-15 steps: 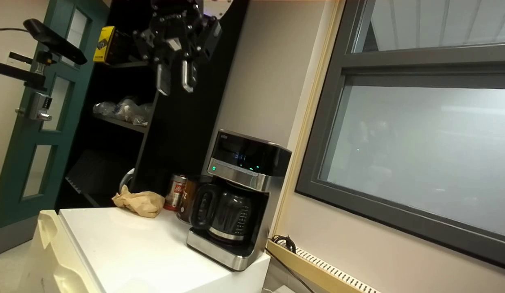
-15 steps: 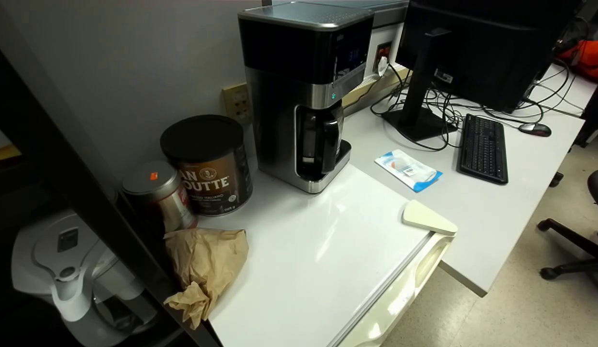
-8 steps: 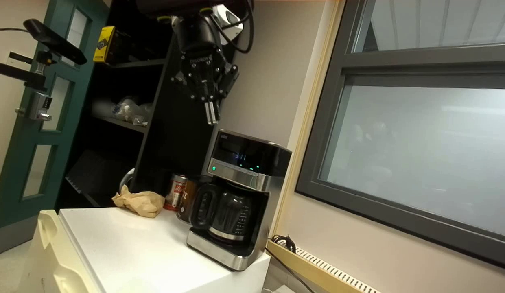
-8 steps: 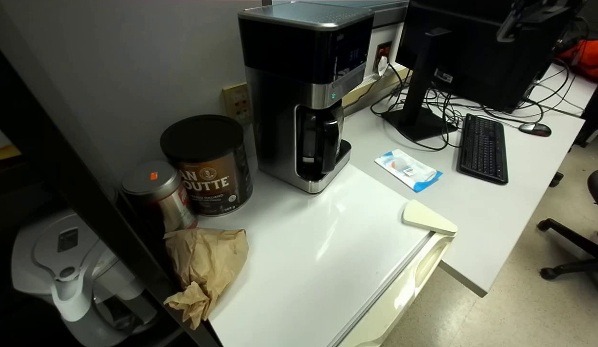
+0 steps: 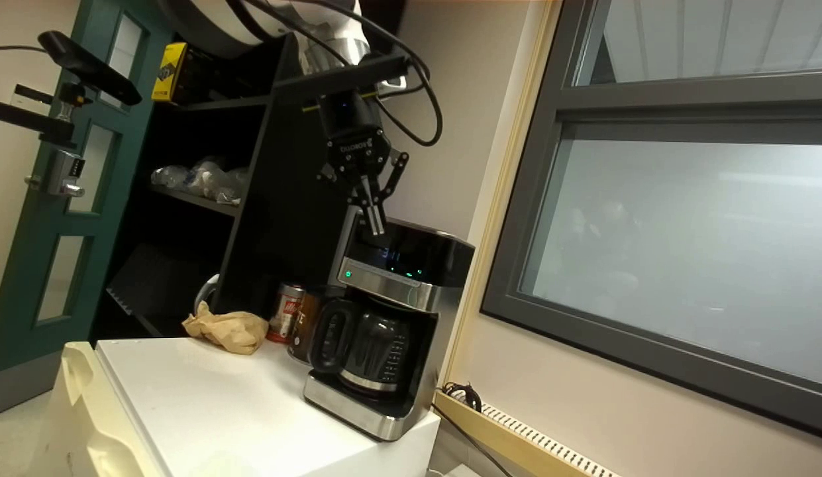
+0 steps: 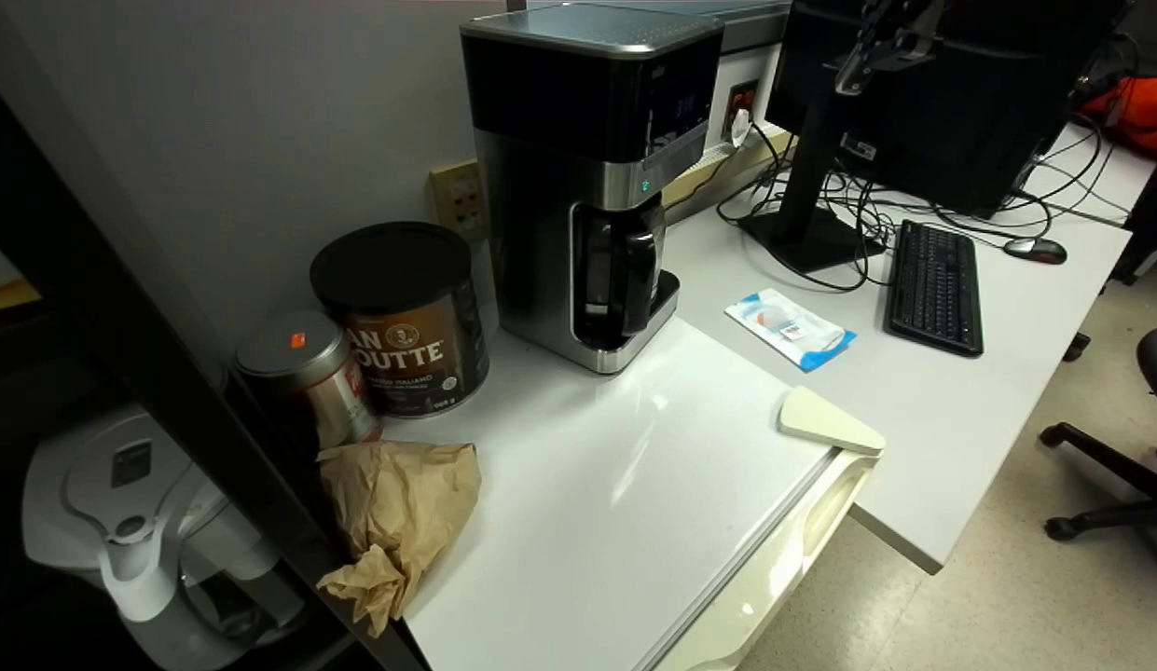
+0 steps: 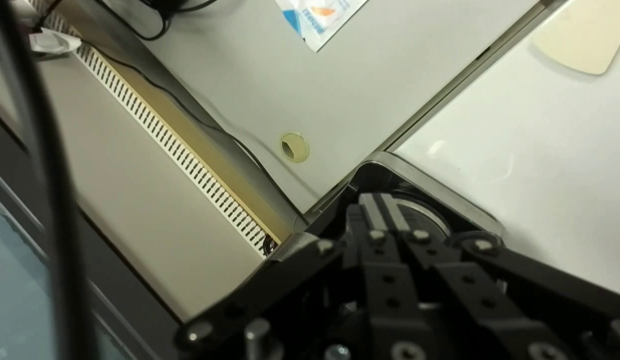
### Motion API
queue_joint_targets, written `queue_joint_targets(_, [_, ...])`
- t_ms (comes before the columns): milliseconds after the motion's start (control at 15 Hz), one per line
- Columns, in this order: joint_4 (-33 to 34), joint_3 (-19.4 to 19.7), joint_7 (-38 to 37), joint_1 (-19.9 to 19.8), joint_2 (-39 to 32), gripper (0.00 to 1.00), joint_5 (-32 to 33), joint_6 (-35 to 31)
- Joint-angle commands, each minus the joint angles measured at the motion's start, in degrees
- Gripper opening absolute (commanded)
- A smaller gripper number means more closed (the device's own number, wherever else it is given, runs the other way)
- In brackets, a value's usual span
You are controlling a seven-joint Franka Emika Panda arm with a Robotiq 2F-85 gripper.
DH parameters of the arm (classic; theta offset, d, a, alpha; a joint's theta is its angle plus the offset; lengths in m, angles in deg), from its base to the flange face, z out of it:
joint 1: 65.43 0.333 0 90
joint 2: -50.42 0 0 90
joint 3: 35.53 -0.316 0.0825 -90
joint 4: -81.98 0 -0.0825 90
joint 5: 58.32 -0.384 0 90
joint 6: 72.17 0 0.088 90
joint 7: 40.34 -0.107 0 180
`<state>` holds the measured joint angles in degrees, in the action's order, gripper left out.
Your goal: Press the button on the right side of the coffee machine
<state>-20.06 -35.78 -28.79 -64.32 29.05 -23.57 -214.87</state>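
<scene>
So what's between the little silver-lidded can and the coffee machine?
A brown can with a black lid stands between the little can and the coffee machine in both exterior views.

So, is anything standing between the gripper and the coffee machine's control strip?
Nothing visible does. In both exterior views no object shows between the gripper and the control strip on the coffee machine. The paper bag and brown can sit off to the machine's side, outside that path.

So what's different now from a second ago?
The claw came down and rightward in an exterior view, toward the coffee machine, and went from open to shut, holding nothing. The coffee machine, paper bag and brown can stayed put.
</scene>
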Motion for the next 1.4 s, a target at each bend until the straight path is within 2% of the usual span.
queue_joint_targets(0, [7.29, 1.12, 1.51, 0.89, -6.55, 0.00, 0.28, -3.01])
queue_joint_targets(667, [18.93, 1.16, 3.96, 1.60, -17.85, 0.00, -1.77, -7.03])
queue_joint_targets(1333, [26.57, 1.46, 4.89, 1.92, -24.38, 0.00, -2.71, -7.04])
